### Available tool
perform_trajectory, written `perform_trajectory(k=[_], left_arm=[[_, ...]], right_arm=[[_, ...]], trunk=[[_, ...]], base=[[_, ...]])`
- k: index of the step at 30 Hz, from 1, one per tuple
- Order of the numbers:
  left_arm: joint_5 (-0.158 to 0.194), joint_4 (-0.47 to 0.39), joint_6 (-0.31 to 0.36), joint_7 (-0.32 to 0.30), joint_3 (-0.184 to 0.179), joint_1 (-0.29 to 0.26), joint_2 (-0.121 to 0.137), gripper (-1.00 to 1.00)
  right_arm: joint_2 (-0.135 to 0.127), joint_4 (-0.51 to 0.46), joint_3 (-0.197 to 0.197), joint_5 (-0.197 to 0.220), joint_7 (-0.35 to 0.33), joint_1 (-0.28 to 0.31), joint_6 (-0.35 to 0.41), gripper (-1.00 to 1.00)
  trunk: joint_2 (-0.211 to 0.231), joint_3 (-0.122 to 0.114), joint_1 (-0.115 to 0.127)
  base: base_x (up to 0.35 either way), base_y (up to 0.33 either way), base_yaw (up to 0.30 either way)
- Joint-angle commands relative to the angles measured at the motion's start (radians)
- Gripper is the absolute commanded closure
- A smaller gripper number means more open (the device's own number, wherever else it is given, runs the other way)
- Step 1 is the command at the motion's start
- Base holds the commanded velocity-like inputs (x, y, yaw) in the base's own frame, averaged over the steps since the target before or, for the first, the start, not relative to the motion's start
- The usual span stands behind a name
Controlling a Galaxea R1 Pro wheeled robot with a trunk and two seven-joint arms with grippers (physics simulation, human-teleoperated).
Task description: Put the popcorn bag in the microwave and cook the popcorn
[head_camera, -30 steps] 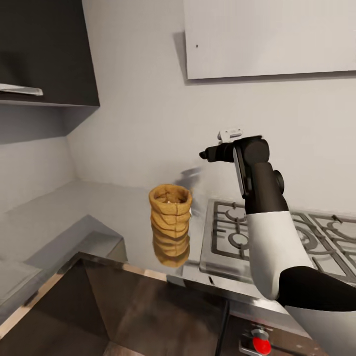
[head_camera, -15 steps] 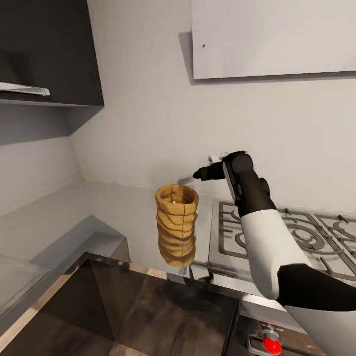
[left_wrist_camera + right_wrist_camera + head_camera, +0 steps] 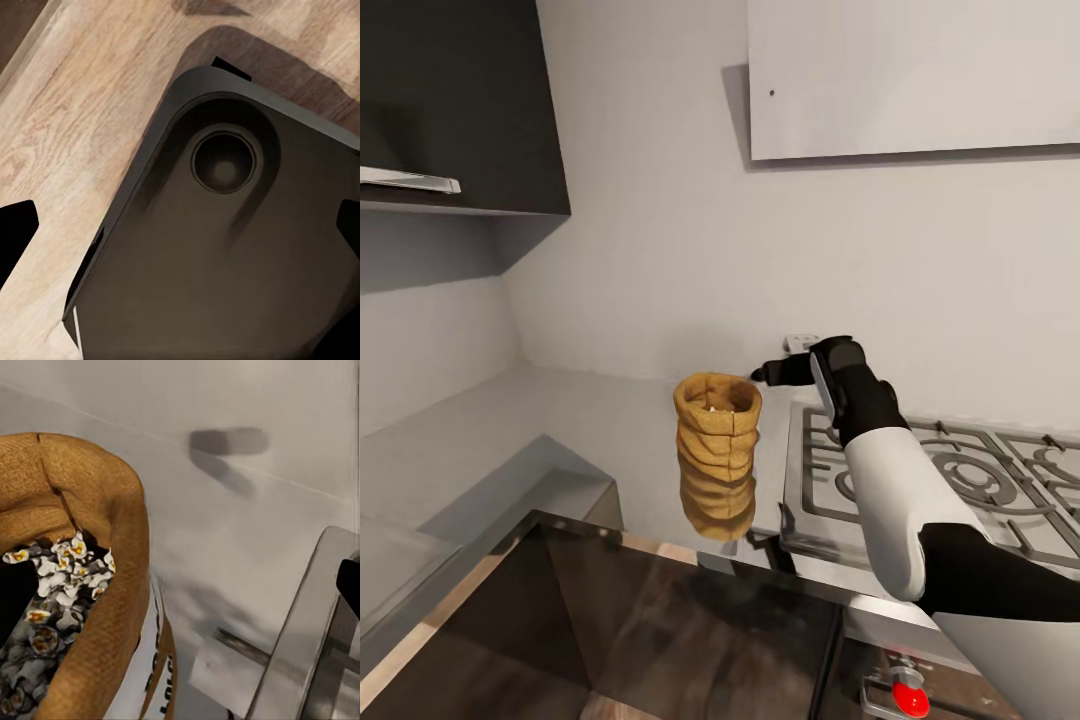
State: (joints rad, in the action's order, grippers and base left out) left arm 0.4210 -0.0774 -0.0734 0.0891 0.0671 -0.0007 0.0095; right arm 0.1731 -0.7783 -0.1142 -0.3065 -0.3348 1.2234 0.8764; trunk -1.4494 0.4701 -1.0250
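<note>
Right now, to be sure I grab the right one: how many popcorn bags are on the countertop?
1: the popcorn bag stands upright on the countertop, left of the stove; others may lie outside view.

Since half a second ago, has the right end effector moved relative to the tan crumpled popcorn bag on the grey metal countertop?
Yes. The right end effector has dropped lower, toward the rolled rim of the tan crumpled popcorn bag, which has stayed put beside the steel gas hob.
</note>
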Motion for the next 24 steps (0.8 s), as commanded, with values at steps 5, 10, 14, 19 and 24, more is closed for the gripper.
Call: perform_trajectory(k=[5, 10, 14, 19, 24], left_arm=[[-0.005, -0.001, -0.002, 0.005, 0.006, -0.001, -0.001, -1.00], [-0.005, -0.001, -0.002, 0.007, 0.006, 0.000, -0.001, -1.00], [-0.005, -0.001, -0.002, 0.008, 0.006, 0.000, -0.001, -1.00], [-0.005, 0.000, -0.002, 0.008, 0.005, 0.000, -0.001, -1.00], [-0.004, 0.002, -0.002, 0.008, 0.005, 0.000, 0.001, -1.00]], right_arm=[[0.001, 0.007, -0.006, -0.010, 0.043, 0.001, 0.003, -1.00], [0.001, 0.008, -0.006, -0.014, 0.052, 0.001, 0.009, -1.00], [0.001, 0.008, -0.005, -0.018, 0.056, 0.001, 0.013, -1.00], [0.001, 0.008, -0.005, -0.019, 0.056, 0.001, 0.015, -1.00], [0.001, 0.008, -0.004, -0.025, 0.056, 0.001, 0.030, -1.00]], trunk=[[-0.001, 0.001, 0.000], [-0.001, 0.001, 0.000], [-0.001, 0.001, 0.000], [-0.001, 0.001, 0.000], [-0.001, 0.001, 0.000]], base=[[0.001, 0.003, 0.000], [0.091, 0.225, 0.000], [0.119, 0.323, 0.000], [0.046, 0.105, 0.000], [0.002, 0.005, 0.000]])
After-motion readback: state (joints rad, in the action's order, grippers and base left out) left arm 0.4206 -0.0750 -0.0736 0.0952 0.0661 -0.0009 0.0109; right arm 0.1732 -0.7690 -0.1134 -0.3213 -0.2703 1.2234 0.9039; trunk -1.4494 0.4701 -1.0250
